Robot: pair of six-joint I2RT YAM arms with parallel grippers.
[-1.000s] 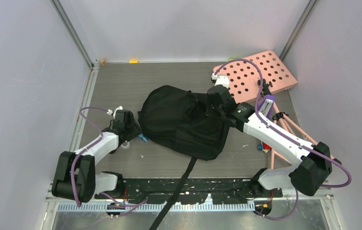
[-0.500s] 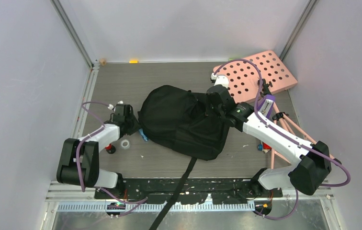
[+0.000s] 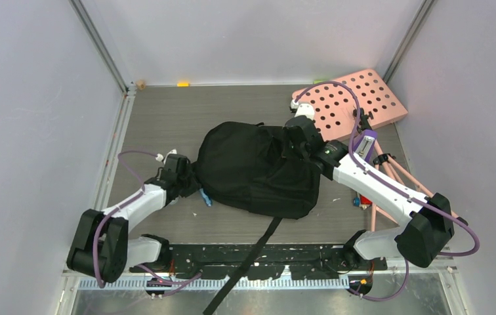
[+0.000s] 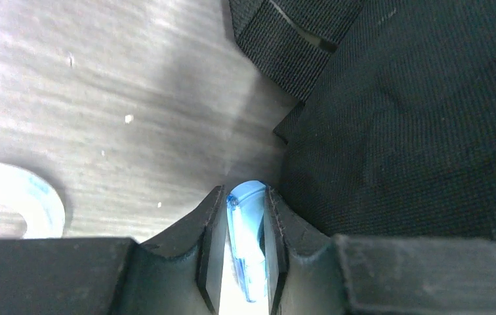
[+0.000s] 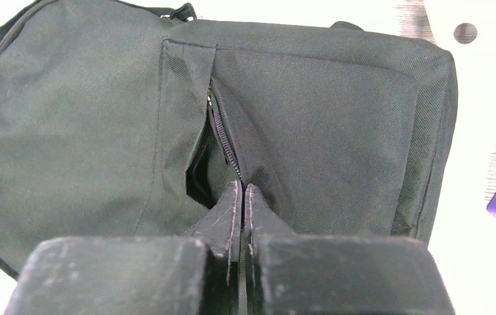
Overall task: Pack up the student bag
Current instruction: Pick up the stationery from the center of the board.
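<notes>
The student bag lies on its side mid-table, black, with a long strap trailing toward the near edge. My right gripper is on its right end, shut on the zipper edge of the front pocket, whose slit gapes a little. My left gripper is at the bag's left edge, shut on a small blue plastic item that pokes out toward the near edge. The blue item shows beside the bag.
A pink board with round holes leans at the back right, with a purple item and pink rods by it. A white ring lies left of my left gripper. A small yellow piece sits at the back wall.
My left gripper closed on the blue item and shifted nearer and rightward along the bag's left edge. The bag slid slightly right. The white ring is now hidden under the left arm.
</notes>
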